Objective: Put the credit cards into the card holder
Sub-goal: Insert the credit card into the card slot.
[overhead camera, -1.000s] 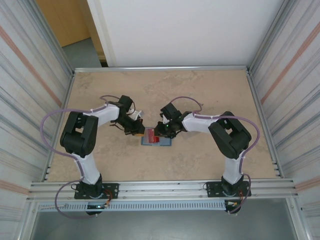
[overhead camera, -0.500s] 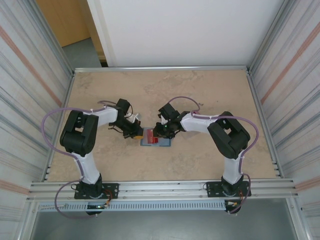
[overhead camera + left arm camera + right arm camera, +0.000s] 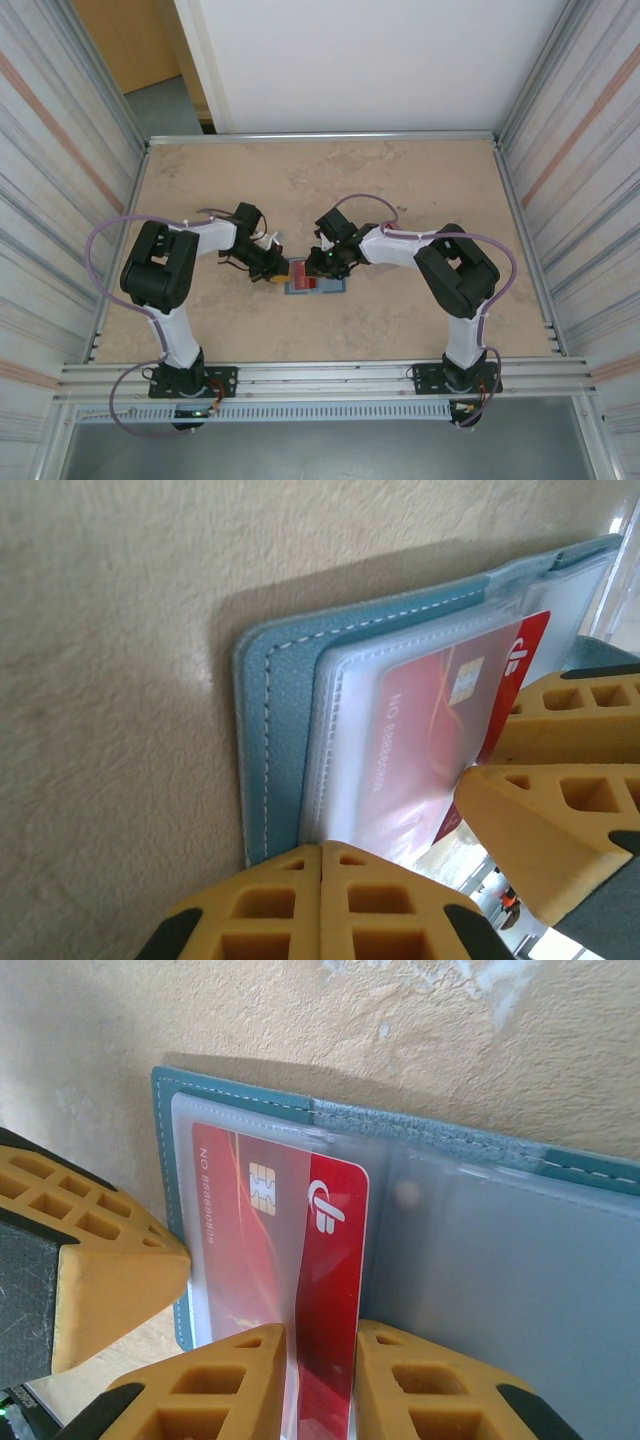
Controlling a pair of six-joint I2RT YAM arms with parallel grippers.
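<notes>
Yellow honeycomb-moulded fingers of the left gripper (image 3: 276, 270) (image 3: 320, 852) are clenched together with no gap, holding nothing. Their joined tip presses against the left edge of the small teal-blue stitched booklet-style card holder (image 3: 320, 289) (image 3: 274, 720) (image 3: 420, 1126). The right gripper (image 3: 322, 265) (image 3: 320, 1345) is parted only narrowly, and its two yellow fingertips (image 3: 425, 1375) sit on top of the thin red rectangular credit card (image 3: 304, 271) (image 3: 430, 730) (image 3: 250, 1250), with a strip of red showing in the slit between them. It is pressing the card rather than pinching it.

The card lies flat on the holder's left half. Most of it is tucked under a frosted clear plastic sleeve (image 3: 350, 680) (image 3: 480, 1290), while one long strip with a white logo is uncovered. The chip and pale lettering show through the plastic. The holder lies open and flat on the beige stone-patterned surface (image 3: 400, 190), between the two arms and near the middle.

Compared with a second ago, the left gripper has shifted slightly nearer to the robot and closer against the holder's edge. The right gripper has edged a little leftward over the card. The holder has shifted slightly to the right and nearer to the robot.
</notes>
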